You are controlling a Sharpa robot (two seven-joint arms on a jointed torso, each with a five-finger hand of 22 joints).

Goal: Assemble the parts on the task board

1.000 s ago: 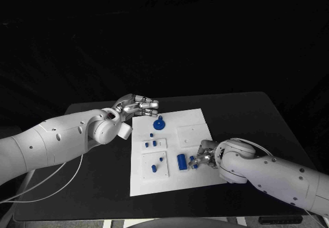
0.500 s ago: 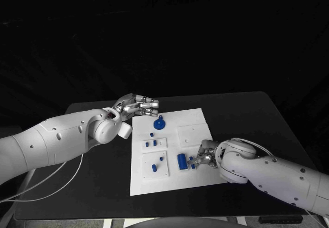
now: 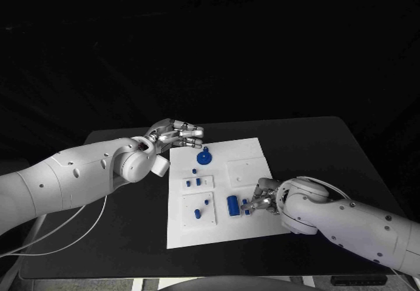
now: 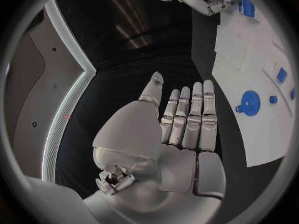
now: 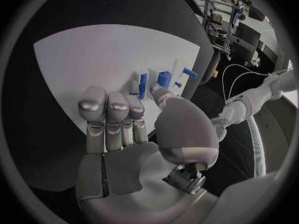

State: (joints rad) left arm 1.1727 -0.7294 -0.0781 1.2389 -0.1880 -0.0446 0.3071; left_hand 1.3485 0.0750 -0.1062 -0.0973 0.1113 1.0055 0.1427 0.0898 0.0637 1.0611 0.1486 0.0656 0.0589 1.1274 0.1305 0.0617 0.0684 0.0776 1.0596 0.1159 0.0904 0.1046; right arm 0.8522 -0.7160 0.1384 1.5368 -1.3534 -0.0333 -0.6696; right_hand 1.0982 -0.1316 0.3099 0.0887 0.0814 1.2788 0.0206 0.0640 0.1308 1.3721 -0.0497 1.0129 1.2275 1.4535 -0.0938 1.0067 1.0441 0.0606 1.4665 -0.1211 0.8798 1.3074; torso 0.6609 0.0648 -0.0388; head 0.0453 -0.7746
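Head view: my left hand (image 3: pixel 178 134) hovers spread and empty off the task board's (image 3: pixel 245 230) far corner, out of the way. My right hand (image 3: pixel 263 199) works beside a blue part (image 3: pixel 232 205); whether it pinches anything, I cannot tell. Left wrist view: flat fingers (image 4: pixel 190 115), holding nothing. Right wrist view: fingers (image 5: pixel 112 112) together above the board.

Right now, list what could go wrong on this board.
The right hand hovers at the upright blue block; a slightly off approach could tip it. The small blue piece beside its fingertips could be knocked across the task board. The left hand, near the blue disc, might nudge it.
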